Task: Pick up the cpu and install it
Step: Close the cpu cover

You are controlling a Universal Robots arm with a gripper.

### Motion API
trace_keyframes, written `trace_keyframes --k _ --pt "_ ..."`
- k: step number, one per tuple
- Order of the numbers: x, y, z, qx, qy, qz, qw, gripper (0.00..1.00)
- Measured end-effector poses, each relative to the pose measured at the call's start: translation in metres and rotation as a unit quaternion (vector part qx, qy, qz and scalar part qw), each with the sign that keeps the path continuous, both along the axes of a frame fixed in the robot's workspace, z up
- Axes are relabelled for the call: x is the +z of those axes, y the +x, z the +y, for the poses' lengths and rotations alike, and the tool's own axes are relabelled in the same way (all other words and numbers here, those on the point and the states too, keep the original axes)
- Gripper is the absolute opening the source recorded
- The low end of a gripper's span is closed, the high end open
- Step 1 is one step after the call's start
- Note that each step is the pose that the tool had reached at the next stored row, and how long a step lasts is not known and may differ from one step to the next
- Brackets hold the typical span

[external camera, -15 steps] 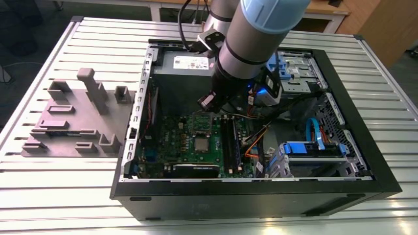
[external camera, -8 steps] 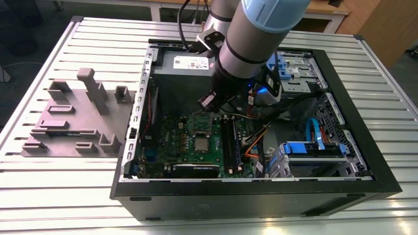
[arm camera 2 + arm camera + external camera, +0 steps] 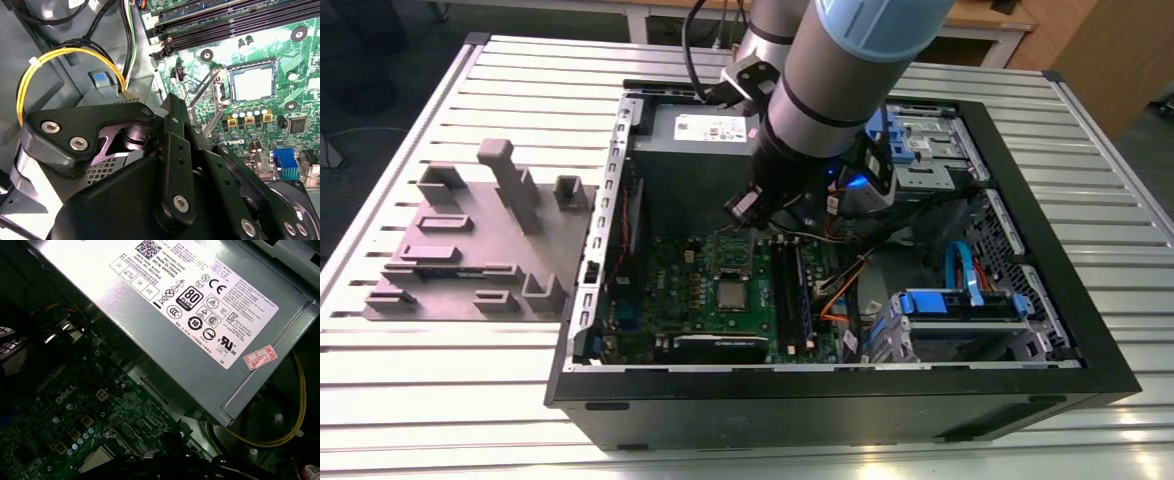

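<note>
In the exterior view the arm reaches into the open case [image 3: 1014, 330] on the slatted surface [image 3: 440, 400], and the fingers [image 3: 750, 208] hang over the board [image 3: 707, 290], just beside the supply box [image 3: 700, 130]. The cpu [image 3: 732, 293] lies flat in its socket [image 3: 732, 306], a little beyond the fingers toward the case's open edge. In the second wrist view the fingers [image 3: 176, 107] look drawn together with nothing between them. Ahead of their tips lie the cpu [image 3: 253, 83], seated inside the socket frame [image 3: 252, 62], and the metal lever [image 3: 200, 90], which stands up and unlatched. Yellow wires [image 3: 70, 54] loop close beside the fingers. In the first wrist view the supply box [image 3: 200, 315] looms near the fingers, and the cpu [image 3: 97, 460] peeks out just past them. Judged from this, the risks are that the chip sits unclamped and could shift if knocked, that the fingers could snag the lever or wires, or that the wrist could strike the supply box.
</note>
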State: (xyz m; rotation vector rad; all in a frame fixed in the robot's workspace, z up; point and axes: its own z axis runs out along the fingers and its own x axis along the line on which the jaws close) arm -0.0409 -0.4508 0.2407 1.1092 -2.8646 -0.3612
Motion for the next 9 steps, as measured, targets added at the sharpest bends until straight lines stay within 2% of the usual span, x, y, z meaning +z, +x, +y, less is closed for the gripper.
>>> trace_keyframes --k 9 --pt "0.0018 0.0 0.0 0.003 0.0001 0.0 0.99999 0.11"
